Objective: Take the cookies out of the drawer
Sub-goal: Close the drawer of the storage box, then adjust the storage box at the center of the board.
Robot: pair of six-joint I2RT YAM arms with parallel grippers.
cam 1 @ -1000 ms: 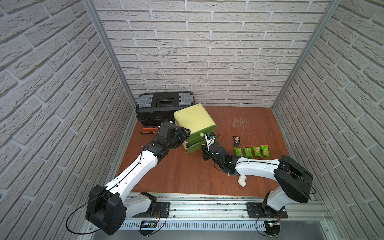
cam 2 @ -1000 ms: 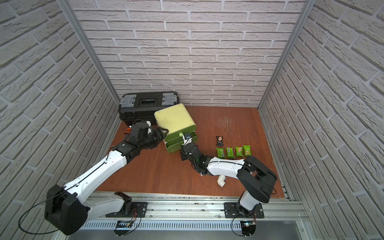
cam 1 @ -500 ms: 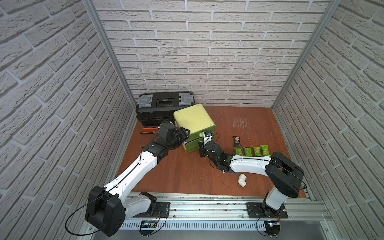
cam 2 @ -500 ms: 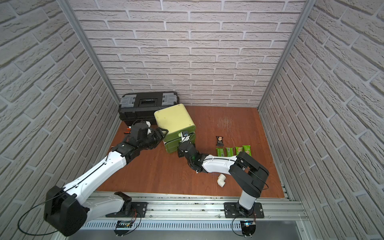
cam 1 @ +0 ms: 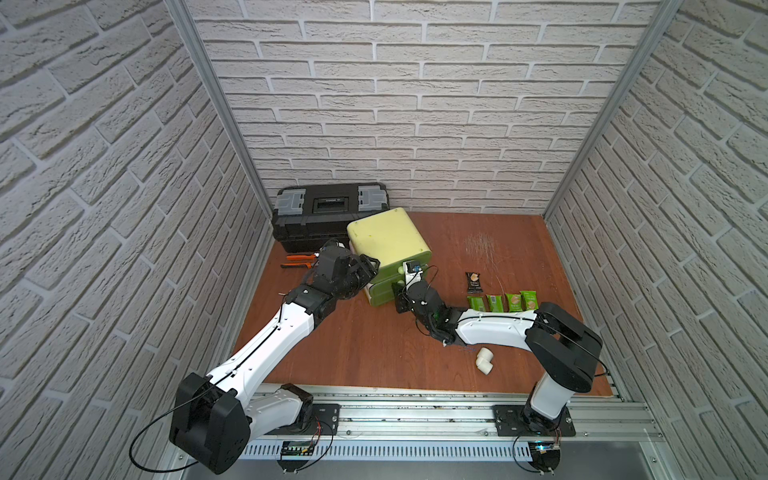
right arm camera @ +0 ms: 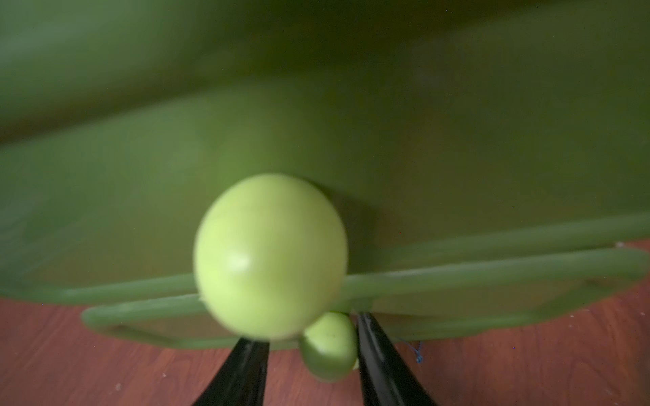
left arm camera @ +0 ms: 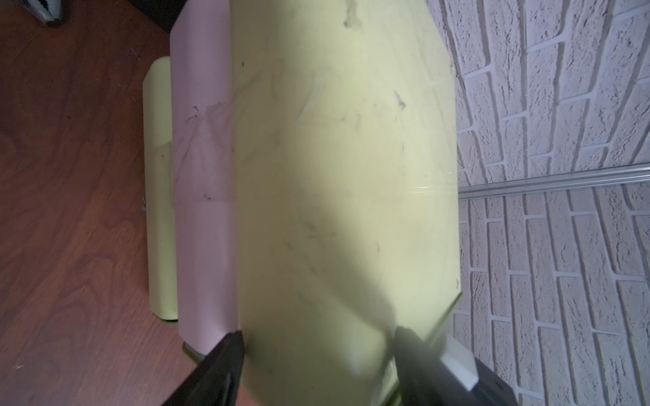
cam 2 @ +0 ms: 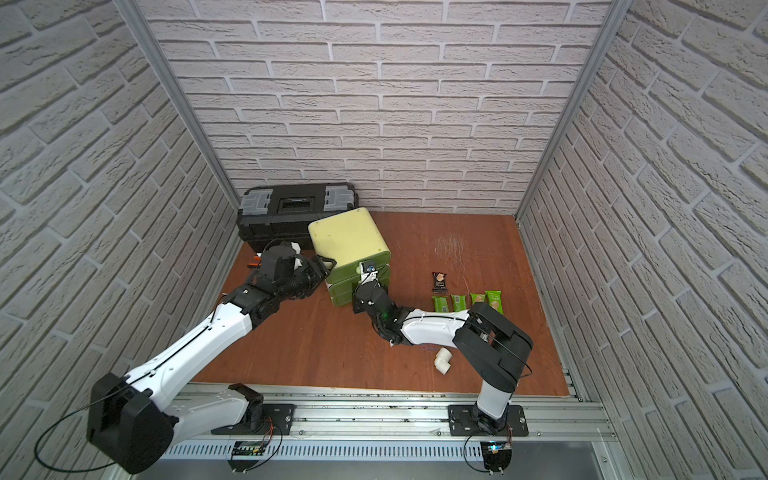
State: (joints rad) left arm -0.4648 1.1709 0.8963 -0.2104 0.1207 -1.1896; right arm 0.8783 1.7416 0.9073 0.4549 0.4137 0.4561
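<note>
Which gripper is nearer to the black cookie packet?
Right. Right gripper: at the drawer knobs, apart from the black packet. Left gripper: farther, past the drawer unit.

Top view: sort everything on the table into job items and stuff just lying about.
Job: drawer unit; four green cookies in a row; one black cookie packet.
Lying about: black toolbox; orange-handled pliers; white pipe elbow.
</note>
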